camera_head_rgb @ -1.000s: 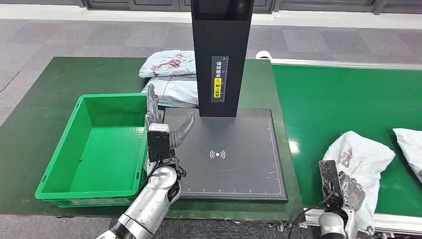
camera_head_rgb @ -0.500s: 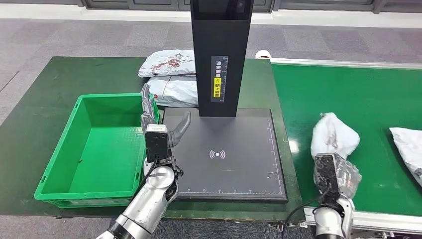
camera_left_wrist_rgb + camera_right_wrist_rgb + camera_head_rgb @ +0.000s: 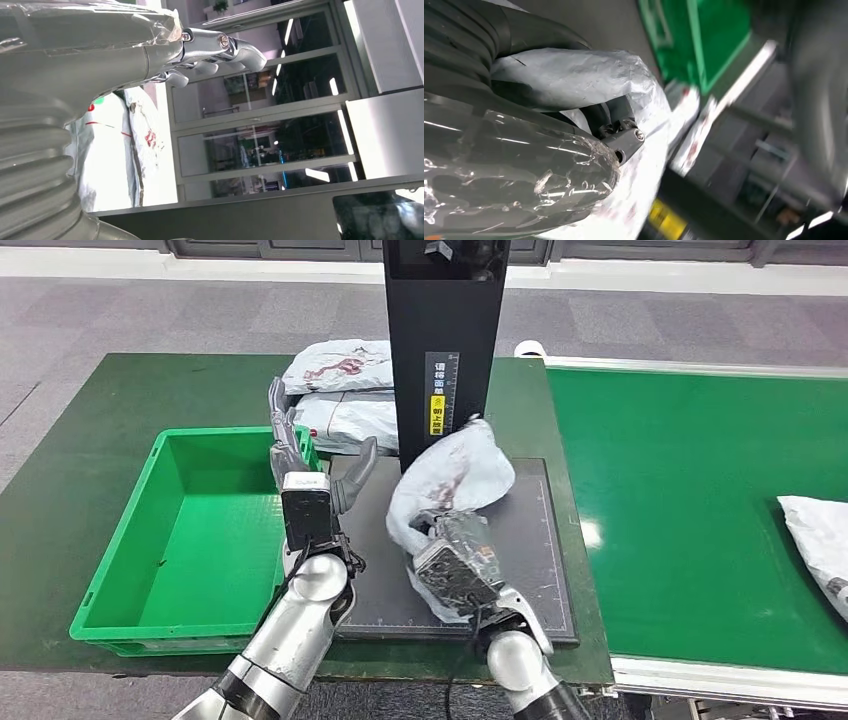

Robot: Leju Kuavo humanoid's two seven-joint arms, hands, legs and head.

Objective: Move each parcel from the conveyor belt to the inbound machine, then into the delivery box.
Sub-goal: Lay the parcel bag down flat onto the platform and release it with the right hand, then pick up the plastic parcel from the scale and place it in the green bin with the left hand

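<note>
Our right hand (image 3: 455, 565) grips the white parcel (image 3: 450, 475), swung off the conveyor belt (image 3: 690, 470) within 1 second and now over the inbound machine's scanning pad (image 3: 520, 570); scanning comes next; our left hand (image 3: 300, 455) waits open beside the green delivery box (image 3: 130, 540).

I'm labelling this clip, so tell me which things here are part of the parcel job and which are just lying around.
Part of the job:
- held parcel, gripped by the right hand
- inbound machine
- green delivery box
- conveyor belt
- belt parcel
- left hand

Lying about:
- two parcels stacked behind the box
</note>
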